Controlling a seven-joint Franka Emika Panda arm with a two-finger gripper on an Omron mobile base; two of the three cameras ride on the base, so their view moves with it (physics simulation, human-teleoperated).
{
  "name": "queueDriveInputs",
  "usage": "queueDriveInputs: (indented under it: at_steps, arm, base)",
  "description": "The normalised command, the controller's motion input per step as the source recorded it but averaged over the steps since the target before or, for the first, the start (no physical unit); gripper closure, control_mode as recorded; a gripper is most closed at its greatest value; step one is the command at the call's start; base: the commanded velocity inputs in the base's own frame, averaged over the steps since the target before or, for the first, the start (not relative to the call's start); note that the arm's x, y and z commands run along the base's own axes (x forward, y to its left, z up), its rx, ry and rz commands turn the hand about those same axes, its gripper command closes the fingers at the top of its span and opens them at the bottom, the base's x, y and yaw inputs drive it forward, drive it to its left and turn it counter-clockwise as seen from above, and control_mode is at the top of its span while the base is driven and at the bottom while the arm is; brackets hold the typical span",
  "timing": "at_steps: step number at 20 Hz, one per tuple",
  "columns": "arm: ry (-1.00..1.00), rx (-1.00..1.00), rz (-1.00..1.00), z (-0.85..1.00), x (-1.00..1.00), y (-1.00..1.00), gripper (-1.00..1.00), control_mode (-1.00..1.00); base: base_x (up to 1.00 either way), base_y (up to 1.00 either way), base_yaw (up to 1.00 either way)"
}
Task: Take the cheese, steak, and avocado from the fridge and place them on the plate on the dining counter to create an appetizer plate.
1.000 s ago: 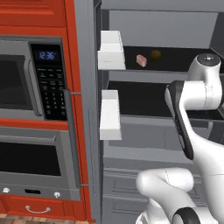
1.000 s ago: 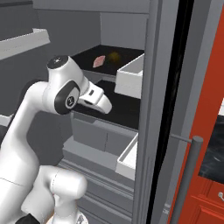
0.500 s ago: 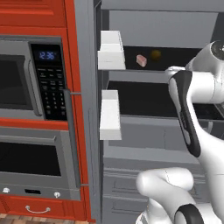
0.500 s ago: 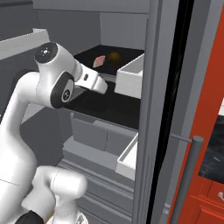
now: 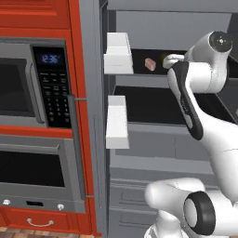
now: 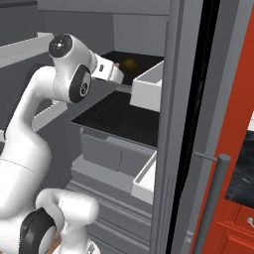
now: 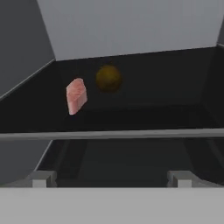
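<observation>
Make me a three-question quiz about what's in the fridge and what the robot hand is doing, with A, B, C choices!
1. Where is the pink chunk?
A. on the fridge's upper black shelf
B. in a white door bin
C. in a lower drawer

2. How many food pieces sit on that shelf?
A. one
B. two
C. four

3. How is the gripper?
A. shut on the pink chunk
B. shut on nothing
C. open, holding nothing

Answers:
1 A, it stands on the dark shelf near the front.
2 B, the pink chunk and a round brownish-yellow lump beside it.
3 C, its fingertips stand wide apart, short of the food.
</observation>
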Motion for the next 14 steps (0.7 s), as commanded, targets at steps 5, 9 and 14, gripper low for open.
queueDriveInputs:
  at_steps: [5, 9, 14]
  arm:
    - [0.00, -0.04, 0.00, 0.05, 0.82, 0.00, -1.00, -1.00]
    - [0.00, -0.04, 0.00, 0.04, 0.78, 0.00, -1.00, -1.00]
    - [0.00, -0.02, 0.00, 0.00, 0.78, -0.07, -1.00, -1.00]
  base:
    - [0.00, 0.00, 0.00]
    - [0.00, 0.00, 0.00]
    - [0.00, 0.00, 0.00]
